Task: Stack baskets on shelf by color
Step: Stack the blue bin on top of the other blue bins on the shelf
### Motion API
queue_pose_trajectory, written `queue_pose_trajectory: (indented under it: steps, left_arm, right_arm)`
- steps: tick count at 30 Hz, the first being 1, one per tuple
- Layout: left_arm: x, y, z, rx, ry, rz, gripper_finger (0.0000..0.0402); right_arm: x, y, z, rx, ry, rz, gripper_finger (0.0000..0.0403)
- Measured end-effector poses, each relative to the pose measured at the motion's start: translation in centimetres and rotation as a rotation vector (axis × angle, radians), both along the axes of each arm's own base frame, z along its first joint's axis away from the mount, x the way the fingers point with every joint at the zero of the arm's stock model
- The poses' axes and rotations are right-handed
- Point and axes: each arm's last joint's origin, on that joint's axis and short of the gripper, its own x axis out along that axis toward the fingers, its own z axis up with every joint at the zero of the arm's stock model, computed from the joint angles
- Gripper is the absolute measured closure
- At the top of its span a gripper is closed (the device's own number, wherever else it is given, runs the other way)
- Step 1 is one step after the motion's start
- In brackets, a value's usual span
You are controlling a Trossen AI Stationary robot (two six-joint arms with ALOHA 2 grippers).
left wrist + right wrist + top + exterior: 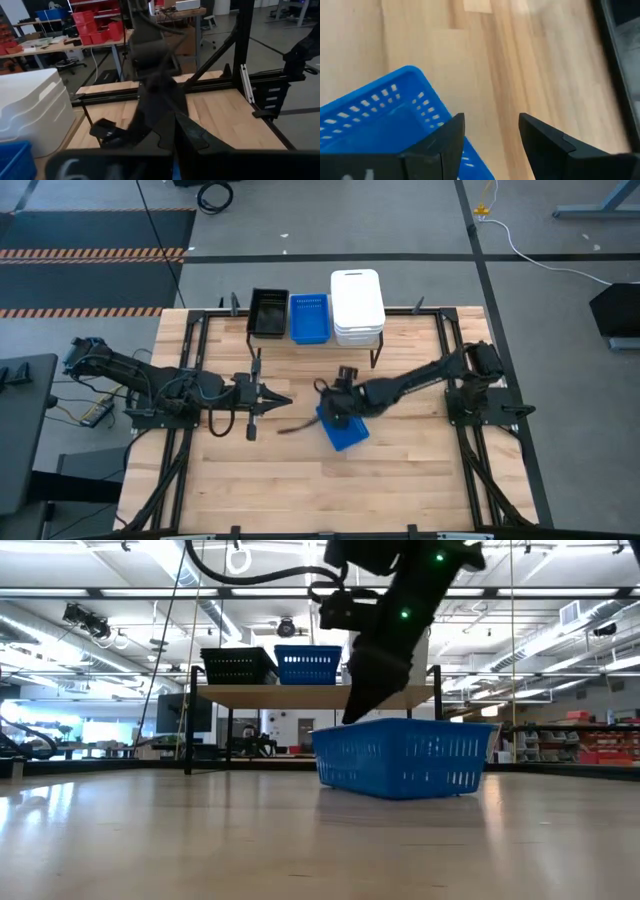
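Blue basket (405,758) sits on the table, right gripper (490,137) open astride its rim. Close squarely on the wall before lifting. Left gripper (272,396) waits nearby, closed, empty.

We see the low wooden-plank shelf on thin black legs (400,330) at the table's far edge, carrying three lots in a row: black perforated basket (268,313) left, blue perforated basket (309,318) middle, stack of white plastic baskets (357,307) right. Nearer, mid-table, a second blue perforated basket (345,430) lies on the big wooden tabletop (420,470) in front of the shelf, with the right gripper (333,412) over its rim. Left gripper (283,399) sits to its left, apart from it.
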Motion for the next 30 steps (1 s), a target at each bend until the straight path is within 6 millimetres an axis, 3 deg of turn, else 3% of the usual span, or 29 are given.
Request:
queue_pose_trajectory:
  steps: [3,6,14,19,30]
  left_arm:
    - [0.0,0.0,-0.2,0.004,0.017,0.002,0.0395]
    - [0.0,0.0,-0.2,0.007,0.024,0.002,0.0395]
    - [0.0,0.0,-0.3,0.009,0.026,0.003,0.0395]
    - [0.0,0.0,-0.1,0.005,0.012,0.005,0.0395]
    - [0.1,0.0,-0.2,0.005,0.013,0.005,0.0395]
  right_arm:
    - [0.1,-0.5,0.8,0.07,0.052,0.019,0.0208]
    - [-0.2,0.7,1.8,0.15,0.127,0.053,0.0208]
    - [-2.4,7.4,5.0,0.296,0.292,0.218,0.0208]
    - [-3.2,10.3,4.4,0.28,0.259,0.286,0.0208]
    - [-3.5,8.6,0.8,0.289,0.289,0.245,0.0208]
